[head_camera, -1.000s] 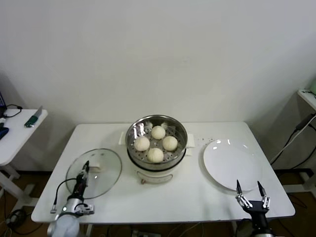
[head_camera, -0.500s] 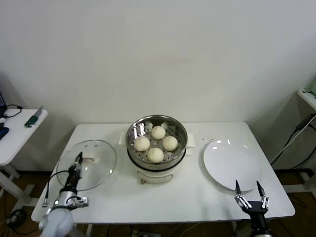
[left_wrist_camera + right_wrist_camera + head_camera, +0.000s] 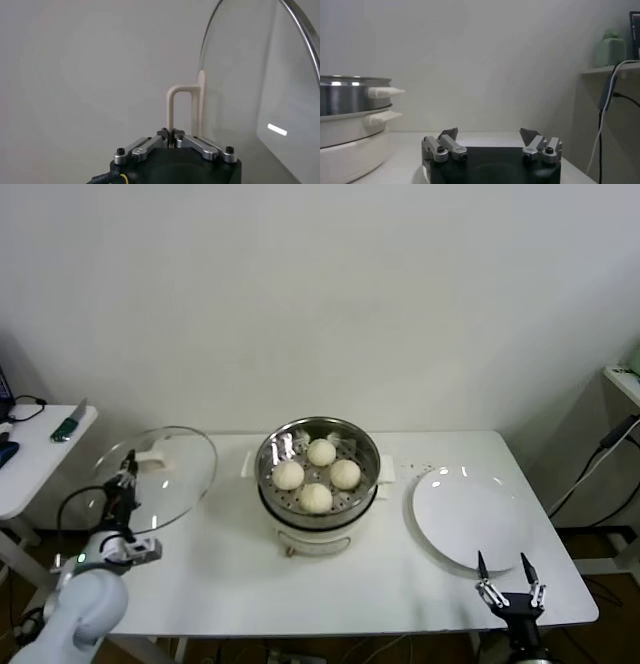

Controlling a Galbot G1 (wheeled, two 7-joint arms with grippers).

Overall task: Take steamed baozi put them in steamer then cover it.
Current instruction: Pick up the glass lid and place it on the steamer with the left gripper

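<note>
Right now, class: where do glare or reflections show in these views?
Head view: bright glints on the steamer rim and on the plate. Left wrist view: a small white streak reflects in the glass lid. Right wrist view: soft sheen on the steamer's steel band.

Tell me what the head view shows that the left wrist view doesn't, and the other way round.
Only the head view shows the steamer with four steamed baozi inside, the white plate on the table, and the right gripper open at the near table edge. Only the left wrist view shows the left gripper shut on the pale handle up close. Both show the cover, held off the table and tilted to the left of the steamer, and the left gripper holding it.
</note>
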